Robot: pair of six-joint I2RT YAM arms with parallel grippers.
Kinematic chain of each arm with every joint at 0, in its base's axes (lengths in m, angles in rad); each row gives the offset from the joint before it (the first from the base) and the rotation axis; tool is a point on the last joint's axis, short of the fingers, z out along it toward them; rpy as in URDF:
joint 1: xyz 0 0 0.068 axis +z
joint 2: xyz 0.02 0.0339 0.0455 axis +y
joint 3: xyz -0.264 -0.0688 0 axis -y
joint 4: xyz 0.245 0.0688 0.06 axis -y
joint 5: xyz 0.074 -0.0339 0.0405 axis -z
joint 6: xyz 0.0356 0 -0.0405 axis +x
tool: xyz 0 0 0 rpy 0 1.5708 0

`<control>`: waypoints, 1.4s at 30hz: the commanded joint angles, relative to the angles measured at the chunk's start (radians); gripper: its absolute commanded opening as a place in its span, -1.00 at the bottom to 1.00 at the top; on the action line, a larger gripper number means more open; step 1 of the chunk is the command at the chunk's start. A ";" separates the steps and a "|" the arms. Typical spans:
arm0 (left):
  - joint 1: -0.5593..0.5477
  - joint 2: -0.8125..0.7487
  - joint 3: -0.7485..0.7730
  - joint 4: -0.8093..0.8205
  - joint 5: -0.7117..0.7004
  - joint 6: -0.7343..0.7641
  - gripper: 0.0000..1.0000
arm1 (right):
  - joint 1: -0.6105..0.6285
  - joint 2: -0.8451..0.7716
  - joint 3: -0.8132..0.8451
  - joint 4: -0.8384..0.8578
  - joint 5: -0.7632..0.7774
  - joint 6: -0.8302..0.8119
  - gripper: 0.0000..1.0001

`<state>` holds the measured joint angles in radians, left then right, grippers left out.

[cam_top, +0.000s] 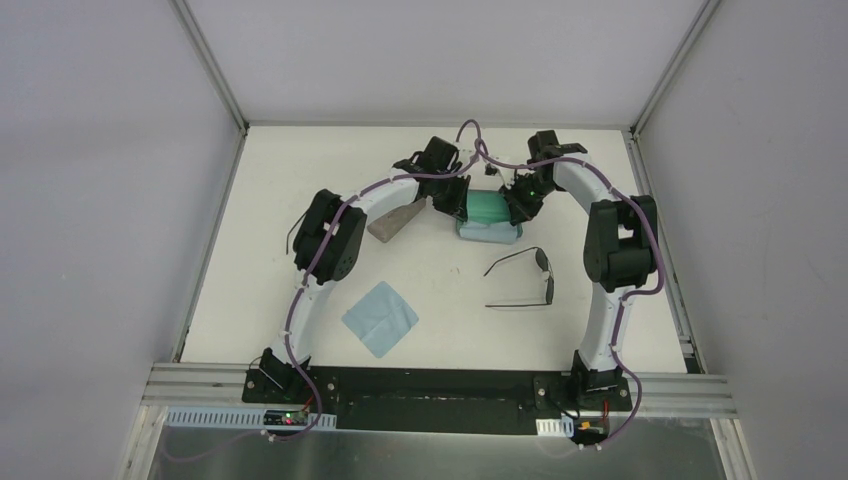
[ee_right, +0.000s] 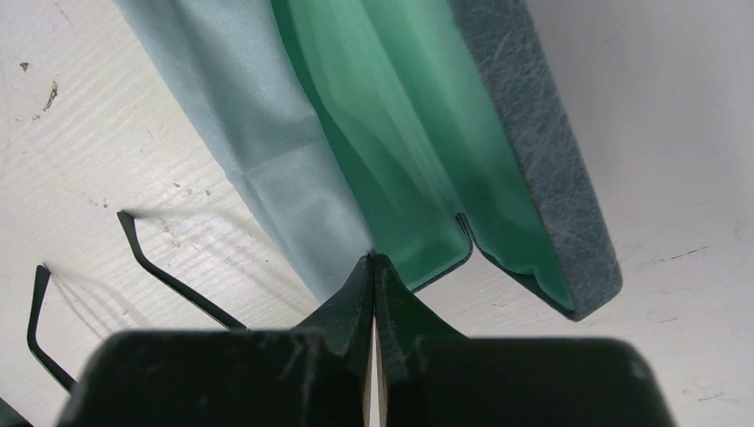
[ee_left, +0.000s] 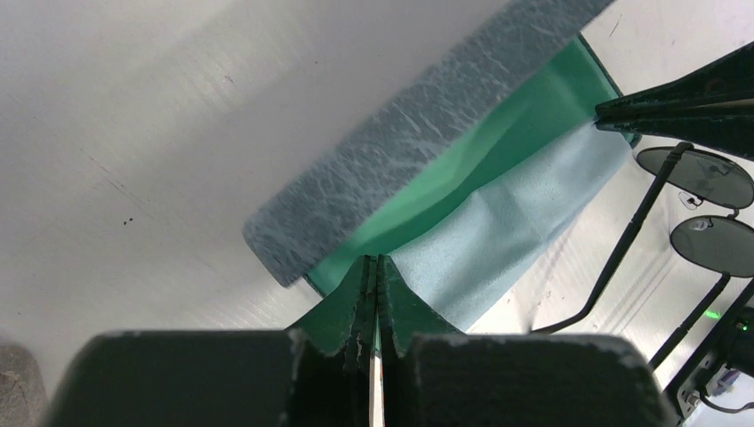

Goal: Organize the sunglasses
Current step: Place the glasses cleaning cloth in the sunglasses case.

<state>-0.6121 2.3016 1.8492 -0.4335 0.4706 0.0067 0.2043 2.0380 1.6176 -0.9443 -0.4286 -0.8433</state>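
One pair of black wire sunglasses (cam_top: 525,278) lies open on the table, in front of and to the right of an open blue case (cam_top: 488,232) with green lining. The pair also shows in the left wrist view (ee_left: 698,176), and its arms show in the right wrist view (ee_right: 169,276). A light blue cloth (ee_left: 516,231) lies across the case's lower half (ee_right: 258,133). My left gripper (ee_left: 375,261) is shut at the cloth's left end, at the case (cam_top: 458,205). My right gripper (ee_right: 372,258) is shut at its right end (cam_top: 515,205). The second pair is hidden.
A beige case (cam_top: 397,220) lies left of the blue case, under my left arm. A second light blue cloth (cam_top: 380,318) lies flat at the front left. The blue case's raised lid (ee_left: 418,151) stands behind both grippers. White walls surround the table.
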 commanded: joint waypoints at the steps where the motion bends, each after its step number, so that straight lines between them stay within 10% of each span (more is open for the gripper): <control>1: -0.022 -0.049 0.015 0.059 0.021 0.000 -1.00 | 0.001 -0.005 0.022 0.005 -0.004 0.012 -1.00; 42: -0.074 -0.149 -0.038 0.063 -0.113 0.018 -1.00 | 0.046 -0.090 -0.065 0.078 0.058 0.069 -1.00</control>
<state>-0.6556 2.2452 1.7611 -0.4217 0.3828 -0.0269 0.2409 1.9980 1.5181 -0.8871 -0.4179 -0.7937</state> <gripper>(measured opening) 0.008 0.005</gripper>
